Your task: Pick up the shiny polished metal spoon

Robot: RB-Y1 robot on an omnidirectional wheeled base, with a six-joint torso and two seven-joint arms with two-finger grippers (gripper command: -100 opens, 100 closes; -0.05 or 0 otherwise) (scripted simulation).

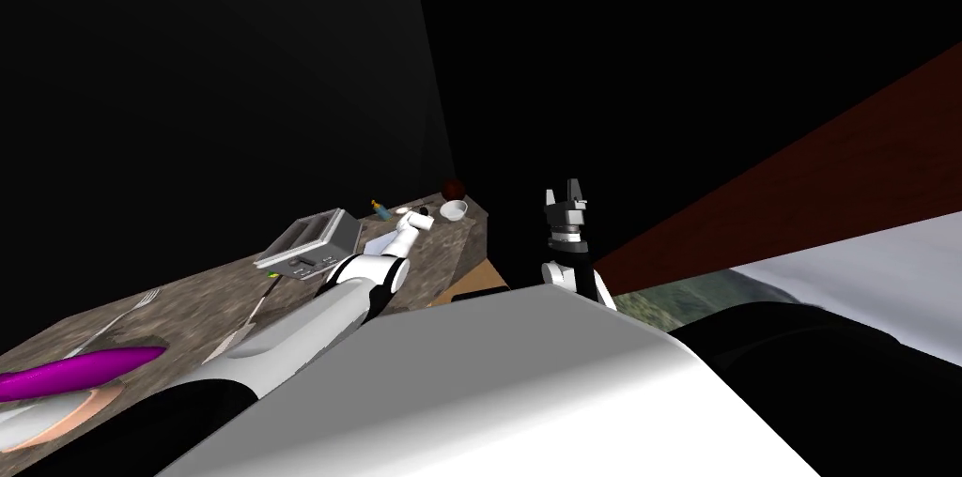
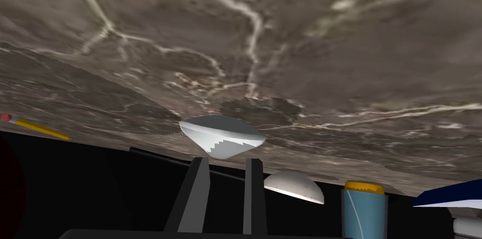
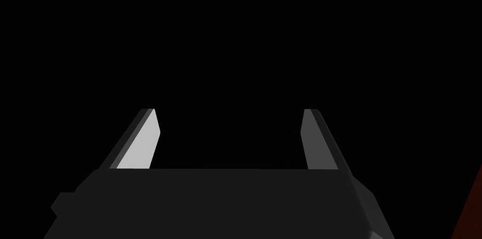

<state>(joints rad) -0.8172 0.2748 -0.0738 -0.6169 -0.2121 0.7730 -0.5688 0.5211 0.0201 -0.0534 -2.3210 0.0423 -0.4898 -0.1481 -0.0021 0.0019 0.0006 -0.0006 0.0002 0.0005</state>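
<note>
Left arm stretched long over a brown, white-veined stone counter (image 1: 188, 298), the left gripper (image 1: 420, 218) at its far end. The left wrist view brings out what the head view leaves tiny: fingers drawn close together, no spoon showing between them, and a separate pale grey, faceted bowl just beyond their tips. Just beside the hand stand a white domed shape (image 2: 294, 187) and an orange-capped blue bottle (image 2: 362, 212). The right gripper (image 1: 566, 192) points upward, blades spread wide, empty.
</note>
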